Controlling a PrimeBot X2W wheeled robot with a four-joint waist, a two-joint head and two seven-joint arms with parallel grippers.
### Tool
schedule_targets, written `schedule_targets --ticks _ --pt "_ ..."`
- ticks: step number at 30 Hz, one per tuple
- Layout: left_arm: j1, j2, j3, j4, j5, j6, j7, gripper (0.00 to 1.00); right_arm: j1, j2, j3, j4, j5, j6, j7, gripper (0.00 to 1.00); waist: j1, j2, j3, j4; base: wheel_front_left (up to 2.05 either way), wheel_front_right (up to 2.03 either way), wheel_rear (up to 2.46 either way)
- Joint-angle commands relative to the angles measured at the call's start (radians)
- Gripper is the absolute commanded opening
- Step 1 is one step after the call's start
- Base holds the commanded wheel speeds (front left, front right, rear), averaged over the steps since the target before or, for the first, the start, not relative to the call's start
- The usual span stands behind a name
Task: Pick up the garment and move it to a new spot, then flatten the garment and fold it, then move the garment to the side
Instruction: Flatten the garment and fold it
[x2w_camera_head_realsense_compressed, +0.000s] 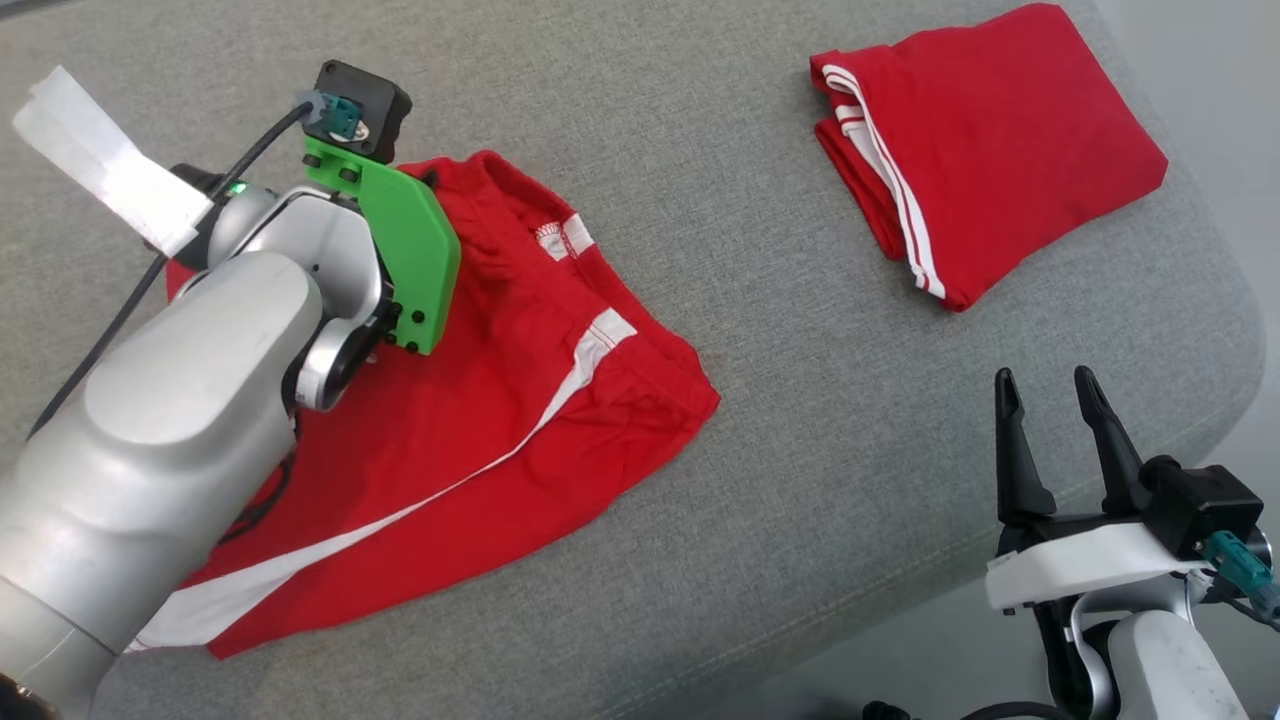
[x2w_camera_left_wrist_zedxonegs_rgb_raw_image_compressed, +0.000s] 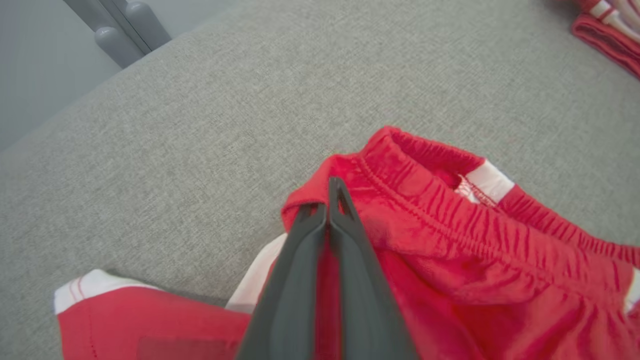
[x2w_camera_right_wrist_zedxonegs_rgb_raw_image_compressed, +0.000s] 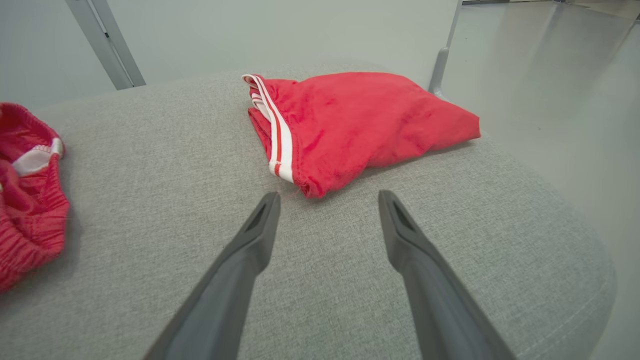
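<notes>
the shorts (x2w_camera_head_realsense_compressed: 480, 420) are spread on the left of the surface (x2w_camera_head_realsense_compressed: 800, 430), long axis running from far to near-left. the left pincer (x2w_camera_left_wrist_zedxonegs_rgb_raw_image_compressed: 327, 200) is clenched on the far-left end of the waistband (x2w_camera_left_wrist_zedxonegs_rgb_raw_image_compressed: 450, 220); the right pincer (x2w_camera_head_realsense_compressed: 1050, 395) is held released and empty, well apart at near right. a folded garment (x2w_camera_head_realsense_compressed: 980, 150) lies far right.

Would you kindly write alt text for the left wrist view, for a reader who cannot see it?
The left gripper has its two dark fingers shut on a fold of the red shorts beside the elastic waistband; the shorts lie rumpled on a grey cushion. A folded red garment with white stripes shows at the top right corner.
</notes>
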Motion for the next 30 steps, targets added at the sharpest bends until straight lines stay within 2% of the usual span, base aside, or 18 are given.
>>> schedule_targets --ticks 1,10,13,14,15,16,17,23,26,30 --pt "-0.010 -0.001 -0.007 0.023 0.012 -0.013 -0.008 0.00 -0.012 -0.002 0.002 0.002 0.008 -0.001 -0.002 1.00 -0.0001 -0.0001 0.028 -0.023 0.00 0.00 0.00" --pt "-0.036 -0.047 -0.096 0.210 0.123 -0.125 -0.149 0.00 0.004 -0.002 -0.007 0.010 0.008 -0.001 -0.002 1.00 -0.0001 -0.0001 0.027 -0.034 0.00 0.00 0.00" --pt "-0.036 -0.078 -0.101 0.258 0.141 -0.141 -0.213 0.00 0.005 -0.002 -0.012 0.018 0.000 -0.001 -0.002 1.00 -0.0001 -0.0001 0.012 -0.027 0.00 0.00 0.00" --pt "-0.033 -0.088 -0.101 0.273 0.144 -0.144 -0.234 0.10 0.005 -0.002 -0.012 0.019 -0.002 -0.001 -0.002 1.00 -0.0001 -0.0001 0.006 -0.024 0.00 0.00 0.00" --pt "-0.027 -0.100 -0.096 0.289 0.137 -0.147 -0.251 0.37 0.006 -0.002 -0.012 0.020 -0.005 -0.001 -0.002 1.00 -0.0001 -0.0001 -0.001 -0.020 0.00 0.00 0.00" --pt "-0.019 -0.114 -0.094 0.303 0.132 -0.150 -0.267 0.82 0.008 -0.002 -0.013 0.021 -0.008 -0.001 -0.002 1.00 -0.0001 -0.0001 -0.010 -0.014 0.00 0.00 0.00" --pt "-0.012 -0.124 -0.091 0.315 0.127 -0.152 -0.278 1.00 0.010 -0.002 -0.014 0.022 -0.011 -0.001 -0.002 1.00 -0.0001 -0.0001 -0.019 -0.009 0.00 0.00 0.00" --pt "0.040 -0.180 -0.059 0.332 0.069 -0.155 -0.326 1.00 0.029 -0.002 -0.034 0.006 -0.045 -0.001 -0.002 1.00 -0.0001 -0.0001 -0.091 0.040 0.00 0.00 0.00" --pt "0.080 -0.181 -0.044 0.305 0.051 -0.145 -0.358 1.00 0.041 -0.002 -0.049 -0.018 -0.062 -0.001 -0.002 1.00 -0.0001 -0.0001 -0.137 0.073 0.00 0.00 0.00" --pt "0.155 -0.159 -0.019 0.231 0.022 -0.109 -0.413 1.00 0.058 -0.002 -0.065 -0.056 -0.090 -0.001 -0.002 1.00 -0.0001 -0.0001 -0.198 0.126 0.00 0.00 0.00"
